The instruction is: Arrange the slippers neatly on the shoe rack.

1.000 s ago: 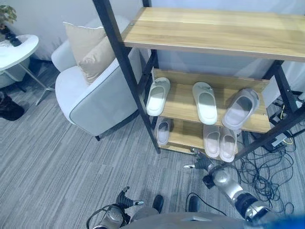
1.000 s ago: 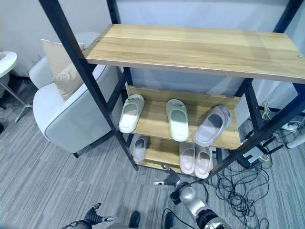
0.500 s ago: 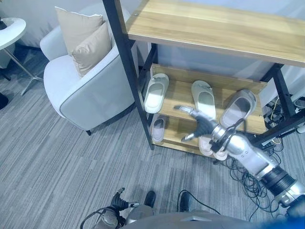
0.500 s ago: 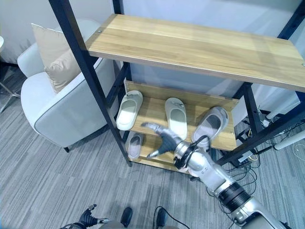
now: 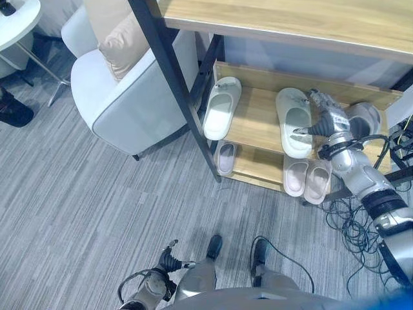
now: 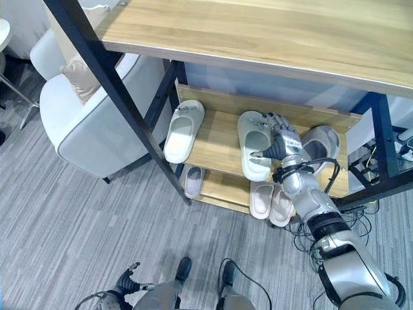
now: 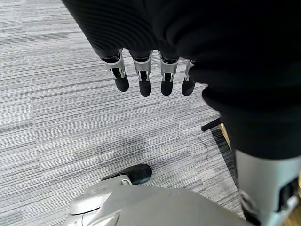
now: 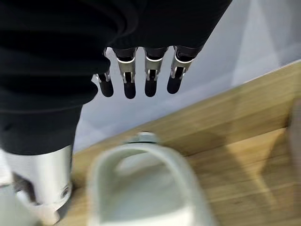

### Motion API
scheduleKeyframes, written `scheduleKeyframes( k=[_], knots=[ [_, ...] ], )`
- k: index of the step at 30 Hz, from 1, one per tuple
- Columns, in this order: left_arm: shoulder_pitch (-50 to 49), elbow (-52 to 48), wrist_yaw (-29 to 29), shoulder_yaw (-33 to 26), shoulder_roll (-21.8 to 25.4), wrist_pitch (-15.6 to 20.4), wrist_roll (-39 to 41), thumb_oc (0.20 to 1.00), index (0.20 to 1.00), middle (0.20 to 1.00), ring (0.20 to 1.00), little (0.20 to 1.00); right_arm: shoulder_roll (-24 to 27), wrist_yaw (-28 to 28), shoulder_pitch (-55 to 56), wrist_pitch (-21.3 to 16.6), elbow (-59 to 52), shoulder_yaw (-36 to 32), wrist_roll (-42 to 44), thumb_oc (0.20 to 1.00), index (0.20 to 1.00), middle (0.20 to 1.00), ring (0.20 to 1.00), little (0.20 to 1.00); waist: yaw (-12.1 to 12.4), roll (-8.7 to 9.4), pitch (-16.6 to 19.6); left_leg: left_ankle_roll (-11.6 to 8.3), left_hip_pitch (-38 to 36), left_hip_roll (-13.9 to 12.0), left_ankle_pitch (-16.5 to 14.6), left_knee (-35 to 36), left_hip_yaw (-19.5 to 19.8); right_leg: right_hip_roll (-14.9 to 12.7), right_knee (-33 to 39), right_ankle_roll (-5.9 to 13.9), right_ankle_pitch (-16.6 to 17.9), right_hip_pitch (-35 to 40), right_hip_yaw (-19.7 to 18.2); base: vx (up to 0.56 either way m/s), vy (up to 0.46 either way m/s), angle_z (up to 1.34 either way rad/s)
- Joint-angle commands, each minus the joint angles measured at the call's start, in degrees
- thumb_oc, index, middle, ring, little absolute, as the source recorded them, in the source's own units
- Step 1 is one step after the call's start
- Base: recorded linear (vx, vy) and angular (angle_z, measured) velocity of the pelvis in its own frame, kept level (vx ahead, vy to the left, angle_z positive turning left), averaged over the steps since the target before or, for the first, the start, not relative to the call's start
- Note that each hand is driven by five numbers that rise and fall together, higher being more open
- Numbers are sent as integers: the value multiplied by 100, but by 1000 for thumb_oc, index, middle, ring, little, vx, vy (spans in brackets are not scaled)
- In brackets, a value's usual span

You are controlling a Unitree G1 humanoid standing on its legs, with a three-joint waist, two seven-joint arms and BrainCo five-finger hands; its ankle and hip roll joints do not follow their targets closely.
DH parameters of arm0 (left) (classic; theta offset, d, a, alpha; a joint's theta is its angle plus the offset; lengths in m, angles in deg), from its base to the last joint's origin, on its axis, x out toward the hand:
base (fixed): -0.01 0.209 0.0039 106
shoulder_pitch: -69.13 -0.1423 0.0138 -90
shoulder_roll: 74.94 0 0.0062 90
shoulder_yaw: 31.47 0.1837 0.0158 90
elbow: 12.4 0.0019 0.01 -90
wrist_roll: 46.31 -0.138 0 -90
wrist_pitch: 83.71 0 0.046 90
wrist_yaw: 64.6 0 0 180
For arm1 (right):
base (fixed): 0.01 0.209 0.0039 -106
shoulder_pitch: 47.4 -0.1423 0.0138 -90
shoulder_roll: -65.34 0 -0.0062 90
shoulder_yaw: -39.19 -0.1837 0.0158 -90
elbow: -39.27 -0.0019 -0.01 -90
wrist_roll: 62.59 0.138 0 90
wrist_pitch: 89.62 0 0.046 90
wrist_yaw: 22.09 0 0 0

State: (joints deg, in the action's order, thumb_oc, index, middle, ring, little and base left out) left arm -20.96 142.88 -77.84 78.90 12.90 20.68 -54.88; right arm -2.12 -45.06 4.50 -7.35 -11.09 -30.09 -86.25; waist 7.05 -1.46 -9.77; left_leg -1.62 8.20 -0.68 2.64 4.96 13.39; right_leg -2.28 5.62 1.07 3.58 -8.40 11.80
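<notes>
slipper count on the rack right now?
6. Middle shelf: white slipper at left, white slipper in the middle by the right hand, grey slipper partly behind that hand. Bottom shelf: one at left, a pair at right. More may be hidden.

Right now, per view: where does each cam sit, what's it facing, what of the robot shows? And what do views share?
Left eye view: on the head, looking down at the shoe rack; right hand by the white slipper, left hand low over the floor.
Right eye view: beside it, same scene, armchair at its left.
Left wrist view: on the left wrist, facing grey carpet; open fingers.
Right wrist view: on the right wrist, facing the middle shelf; open fingers above the white slipper.
Shared: both eyes and the right wrist show the white slipper.
</notes>
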Motion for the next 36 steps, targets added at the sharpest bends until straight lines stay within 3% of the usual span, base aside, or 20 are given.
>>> scheduleKeyframes(
  k=[1,7,10,16,24,36],
  knots=[
    [216,269,-118,332,0,44,-54,1000,1000,1000,1000,1000,196,-301,-264,-50,-122,-66,455,1000,1000,1000,1000,1000,96,295,103,-47,164,190,-127,4,273,-303,-166,551,-501,415,21,4,11,13],
    [335,184,-229,468,26,101,156,1000,1000,1000,1000,1000,304,-373,-1022,-7,1095,349,871,1000,1000,1000,1000,1000,209,304,29,-134,551,295,-15,4,290,-333,-62,628,-382,126,118,13,35,11],
    [397,242,-240,525,55,87,191,1000,1000,1000,1000,1000,219,-274,-1416,-16,1652,643,1052,200,200,200,200,200,304,368,3,-153,649,299,4,4,267,-338,-62,659,-369,36,104,1,19,-1],
    [458,250,-276,531,32,43,271,1000,1000,1000,1000,1000,35,-353,-1538,9,1855,629,1284,200,200,200,200,200,375,461,-36,-166,666,316,13,4,285,-348,-62,684,-358,45,146,-4,20,2],
    [473,142,-411,541,-36,-13,335,1000,1000,1000,1000,1000,-307,-1105,-1578,279,1296,-32,1226,200,200,200,200,200,414,602,-86,-105,632,309,-42,4,310,-355,-62,691,-333,59,109,-12,32,0],
    [560,215,-453,588,78,-37,475,1000,1000,1000,1000,1000,-520,-987,-2087,353,2078,182,1584,200,200,200,200,200,592,760,-143,-97,801,389,-5,4,437,-409,-62,737,-283,-23,276,0,22,6]
  ],
)
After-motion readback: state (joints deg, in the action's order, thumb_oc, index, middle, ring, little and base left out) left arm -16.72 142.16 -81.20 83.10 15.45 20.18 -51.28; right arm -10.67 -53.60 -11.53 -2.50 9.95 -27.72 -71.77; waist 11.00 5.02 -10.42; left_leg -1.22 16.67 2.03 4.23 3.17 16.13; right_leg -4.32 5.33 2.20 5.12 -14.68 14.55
